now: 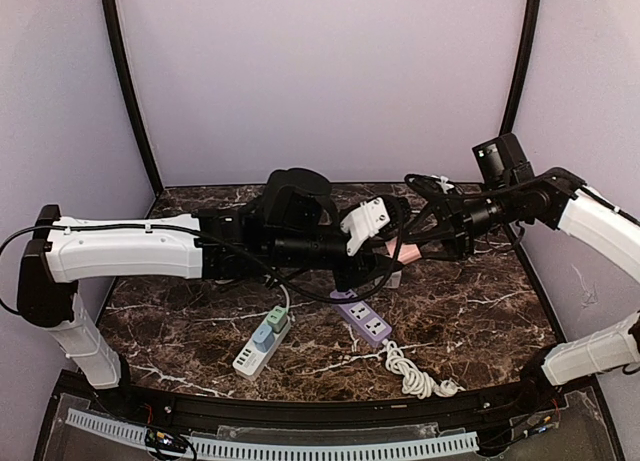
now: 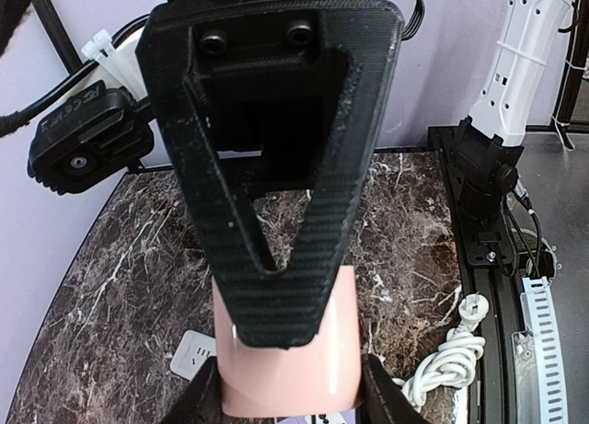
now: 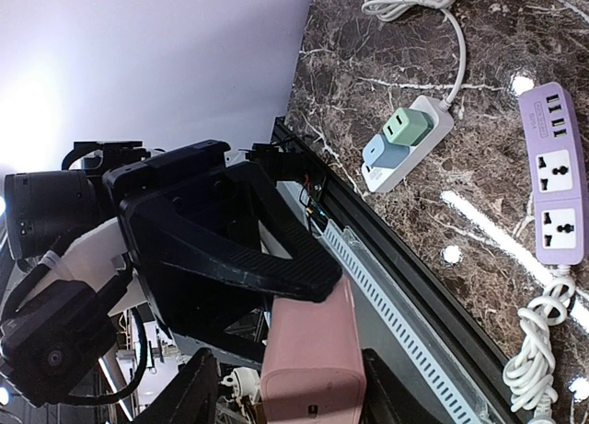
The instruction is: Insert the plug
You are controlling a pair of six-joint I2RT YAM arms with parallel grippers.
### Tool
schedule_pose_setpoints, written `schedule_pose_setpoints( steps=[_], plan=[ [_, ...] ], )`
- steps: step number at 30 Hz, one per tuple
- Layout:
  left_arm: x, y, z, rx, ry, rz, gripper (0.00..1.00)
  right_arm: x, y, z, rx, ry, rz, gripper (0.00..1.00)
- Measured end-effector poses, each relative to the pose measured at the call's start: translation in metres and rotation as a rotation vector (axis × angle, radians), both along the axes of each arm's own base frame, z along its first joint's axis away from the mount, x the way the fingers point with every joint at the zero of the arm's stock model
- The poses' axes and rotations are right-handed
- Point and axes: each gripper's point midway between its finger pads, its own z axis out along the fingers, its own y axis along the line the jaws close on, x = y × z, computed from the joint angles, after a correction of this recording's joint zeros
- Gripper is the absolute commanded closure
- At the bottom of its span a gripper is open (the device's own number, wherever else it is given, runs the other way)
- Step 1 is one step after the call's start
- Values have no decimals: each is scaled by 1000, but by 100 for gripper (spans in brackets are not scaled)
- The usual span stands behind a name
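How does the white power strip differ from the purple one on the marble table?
The white rectangular plastic power strip carries a green adapter and a blue adapter; the purple rectangular plastic power strip has empty sockets. The white one lies left of the purple. Both lie flat on the dark marble table.

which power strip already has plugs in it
The white strip: it carries a green plug and a blue plug side by side. The purple strip has only empty sockets.
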Motion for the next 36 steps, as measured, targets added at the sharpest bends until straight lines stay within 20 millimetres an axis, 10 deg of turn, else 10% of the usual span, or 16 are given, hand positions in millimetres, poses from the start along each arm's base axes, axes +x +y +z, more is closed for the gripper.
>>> schedule_pose_setpoints(
  steps=[16, 21, 29, 36],
  plan=[
    [5, -4, 3, -12, -25, -2, 99, 5, 2, -7, -11, 21, 3, 72],
    [7, -3, 3, -15, -8, 0, 97, 6, 2, -8, -9, -13, 14, 93],
    [9, -5, 3, -15, -14, -4, 5, 6, 2, -8, -9, -15, 15, 100],
    [9, -5, 1, -7, -12, -2, 1, 6, 1, -11, -26, -12, 13, 100]
  ],
)
